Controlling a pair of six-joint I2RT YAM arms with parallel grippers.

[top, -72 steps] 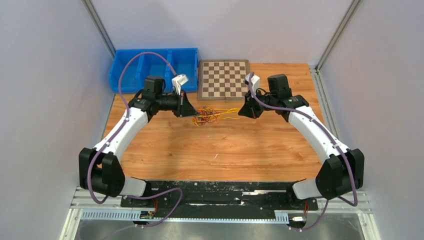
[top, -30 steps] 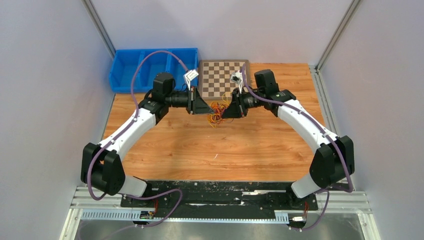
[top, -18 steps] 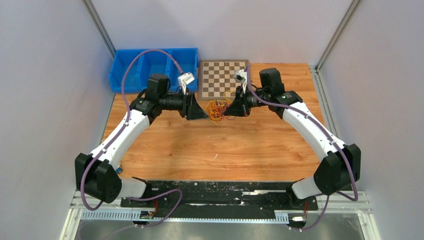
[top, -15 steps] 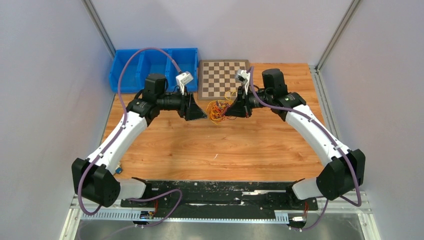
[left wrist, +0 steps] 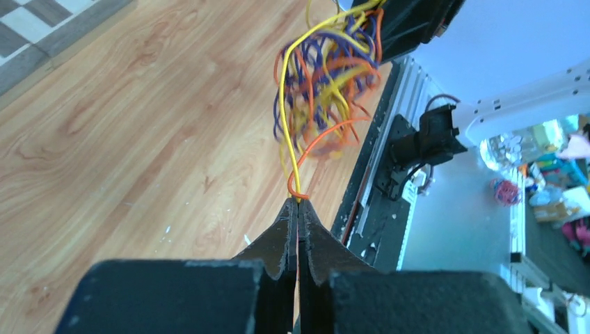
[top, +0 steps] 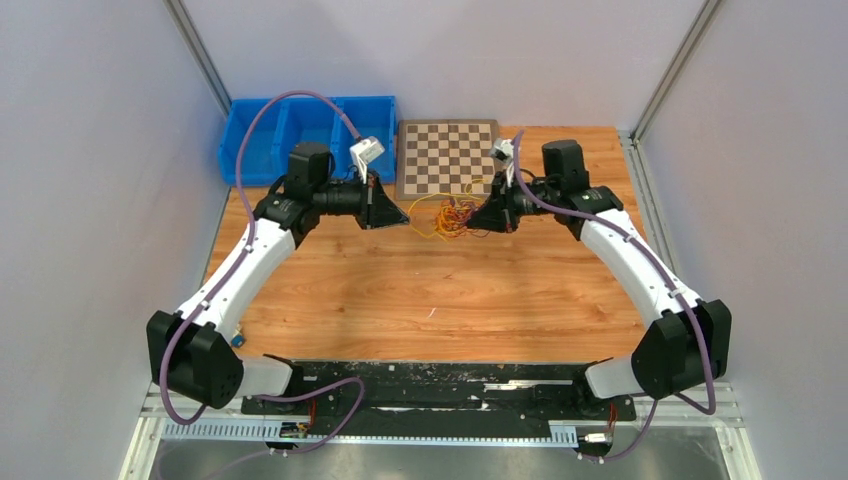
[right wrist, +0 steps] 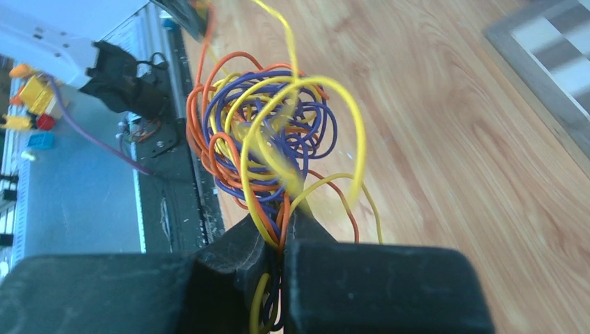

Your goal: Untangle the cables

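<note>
Left wrist view: the left jaws are pressed together on a single yellow strand (left wrist: pixel 285 149), with an orange loop (left wrist: pixel 295 189) at their tip. The strand runs up to the cables (left wrist: pixel 323 76), a dense ball of yellow, orange and purple wire.

Right wrist view: the right jaws are clamped on several strands at the base of the ball.

Top view: the ball hangs between both arms, just in front of the chessboard (top: pixel 448 158), and appears to be clear of the desk (top: pixel 440 300).

Assessment: separation is at an early stage. One yellow strand is drawn partly out. The other wires are knotted, and none lies free.

Surface: a black mounting rail (top: pixel 440 385) runs along the desk edge farthest from the chessboard. The desk is wood-grain. A blue bin (top: pixel 300 135) sits directly left of the chessboard. Plain grey walls (top: pixel 440 50) and metal frame posts (top: pixel 200 55) stand behind the chessboard.
</note>
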